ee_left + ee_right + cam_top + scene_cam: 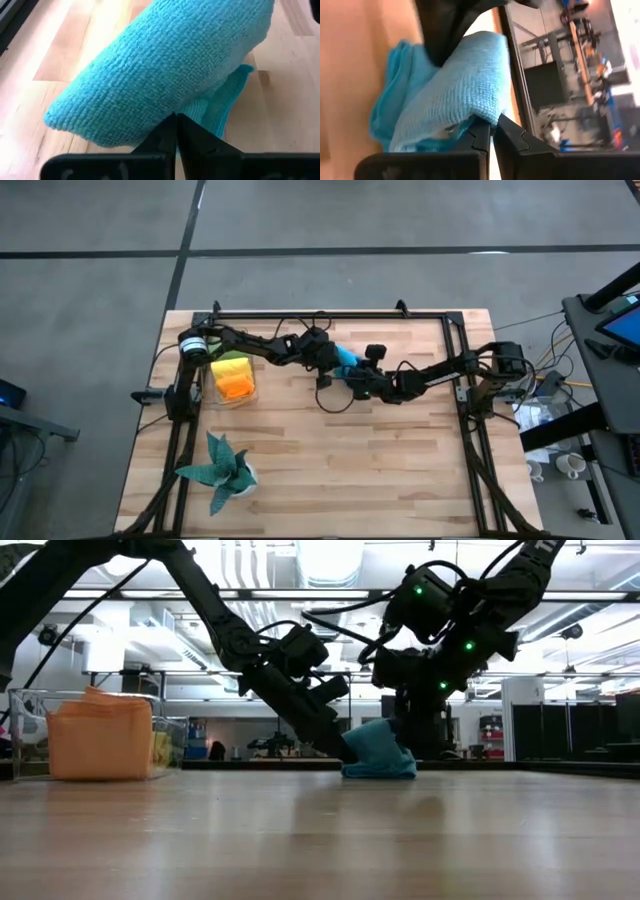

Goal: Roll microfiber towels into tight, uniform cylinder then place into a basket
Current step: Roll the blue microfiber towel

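The bright blue towel lies bunched and partly folded on the table's middle, between my two grippers; it also shows in the low view. My left gripper reaches in from the left and is shut on it. My right gripper reaches in from the right and is shut on it too. The clear basket stands at the left and holds the orange towel, the yellow towel and the lime green towel. My left gripper pinches the blue towel between its two fingers at the underside of its bulging fold; one layer or several, I cannot tell. The fingers slant down from the table's left. The towel rests on the table. My right gripper pinches the edge of the towel's upper layer between its two fingers. It comes from above on the towel's right side. That layer is drawn up over the bunched rest, which lies on the table.
A dark teal plant in a white pot stands near the front left. The black metal frame runs along the table's far edge and sides. Bare wood lies in front of the towel.
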Controlling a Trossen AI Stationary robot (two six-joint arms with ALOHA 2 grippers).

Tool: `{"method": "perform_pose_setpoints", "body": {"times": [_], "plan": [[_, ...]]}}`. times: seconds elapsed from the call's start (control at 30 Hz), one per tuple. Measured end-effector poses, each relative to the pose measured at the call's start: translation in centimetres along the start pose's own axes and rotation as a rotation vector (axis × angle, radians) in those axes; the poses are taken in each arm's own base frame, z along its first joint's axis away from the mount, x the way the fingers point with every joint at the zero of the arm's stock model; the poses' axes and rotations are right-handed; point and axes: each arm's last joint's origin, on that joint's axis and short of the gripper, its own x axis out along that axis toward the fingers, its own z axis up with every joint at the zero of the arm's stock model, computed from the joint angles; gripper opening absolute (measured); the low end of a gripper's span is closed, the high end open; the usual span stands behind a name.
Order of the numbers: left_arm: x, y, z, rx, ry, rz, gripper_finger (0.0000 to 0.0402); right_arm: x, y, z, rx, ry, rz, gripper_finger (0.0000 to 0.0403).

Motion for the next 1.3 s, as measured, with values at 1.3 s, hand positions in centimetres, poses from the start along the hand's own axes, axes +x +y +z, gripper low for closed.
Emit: {"method": "perform_pose_setpoints", "body": {"times": [1.3], "plan": [[-6.9, 1.2, 4.8, 0.09, -0.055, 0.082, 0.0, -1.4, 1.5, -0.5, -0.517, 0.005, 0.088, 0.0008]]}}
